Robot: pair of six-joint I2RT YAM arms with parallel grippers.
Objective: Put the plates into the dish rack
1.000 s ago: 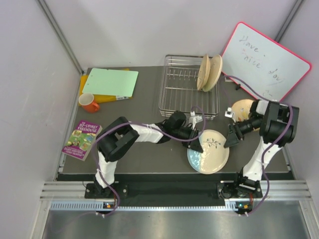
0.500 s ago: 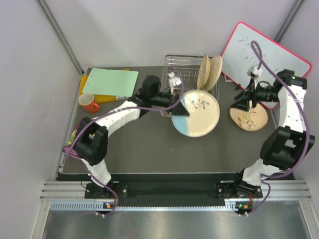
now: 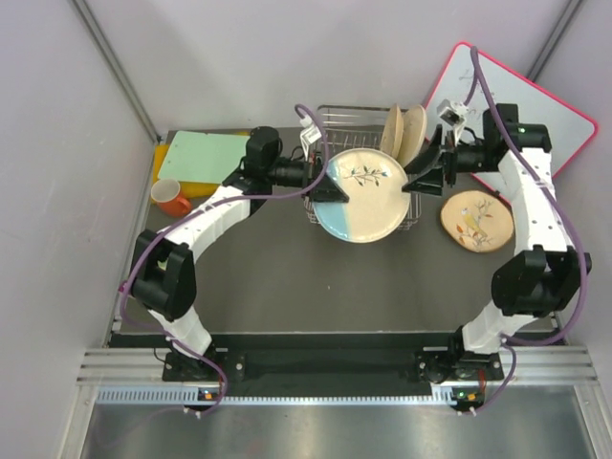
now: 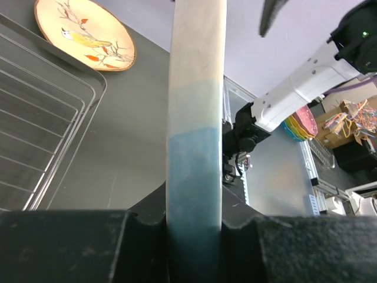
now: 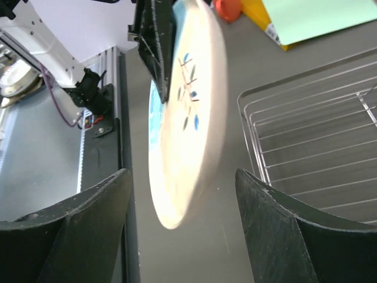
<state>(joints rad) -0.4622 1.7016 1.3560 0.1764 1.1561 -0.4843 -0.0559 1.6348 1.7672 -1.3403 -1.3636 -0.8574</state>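
Four plates, one dish rack (image 3: pixel 356 122). Two pale peach ones stand on edge in the rack's upper right: inner plate (image 3: pixel 391 139), outer plate (image 3: pixel 414 134). Bird plate (image 3: pixel 476 221) lies flat on the table (image 3: pixel 268 277), right of the rack. Blue-and-cream plate (image 3: pixel 368 196), with a sprig drawing, is tilted above the rack at frame centre, its left rim pinched by the left gripper (image 3: pixel 328 182). Right gripper (image 3: pixel 421 175) is spread wide at its right rim.

Count-wise, four round pastel plates all up: one light blue and cream plate (image 3: pixel 363 196), one flat peach plate with a bird drawing (image 3: pixel 475 221), plus a yellowish upright plate (image 3: pixel 390 137) and a peachy upright plate (image 3: pixel 414 134). Then one chrome wire dish rack (image 3: pixel 344 120), one orange mug (image 3: pixel 170 197), one pink-framed whiteboard (image 3: pixel 555 124) and one light green sheet (image 3: pixel 206 158).
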